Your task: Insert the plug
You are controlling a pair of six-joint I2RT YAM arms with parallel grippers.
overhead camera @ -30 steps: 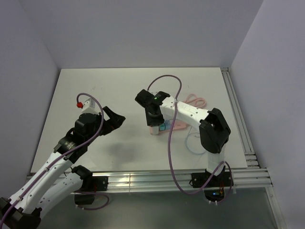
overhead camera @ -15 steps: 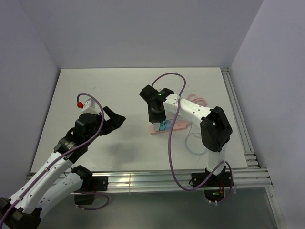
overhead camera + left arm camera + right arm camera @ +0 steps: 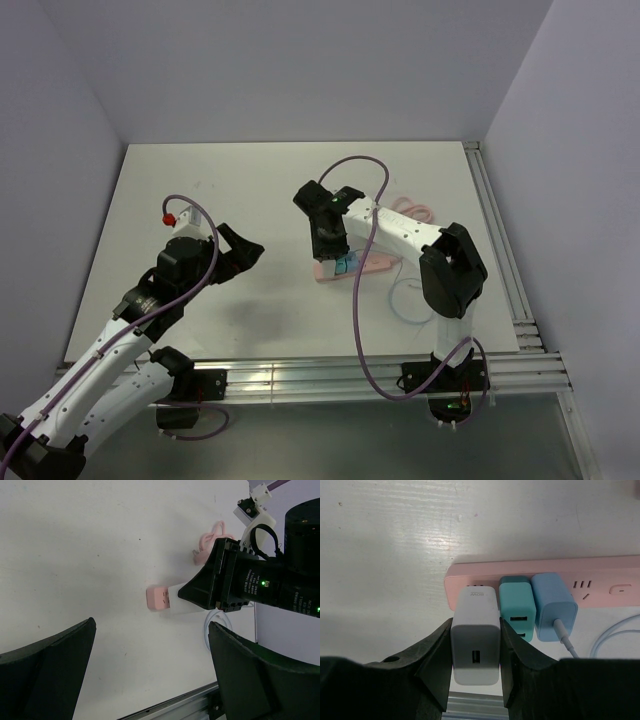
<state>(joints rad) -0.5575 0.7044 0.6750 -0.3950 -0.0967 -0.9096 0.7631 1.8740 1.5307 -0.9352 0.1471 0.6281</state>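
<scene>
Right wrist view shows the right gripper (image 3: 475, 646) clamped on a white block (image 3: 475, 652), one finger (image 3: 437, 652) on each side, low in the frame's centre. The block's far end meets the left end of the pink power strip (image 3: 485, 572); whether it is seated is hard to tell. The teal plug (image 3: 516, 607) sits in the strip just right of the block, touching a blue adapter (image 3: 554, 610) on its right. At lower left in the top view, the left gripper (image 3: 240, 258) hangs over the table (image 3: 180, 190), spread wide and holding nothing.
</scene>
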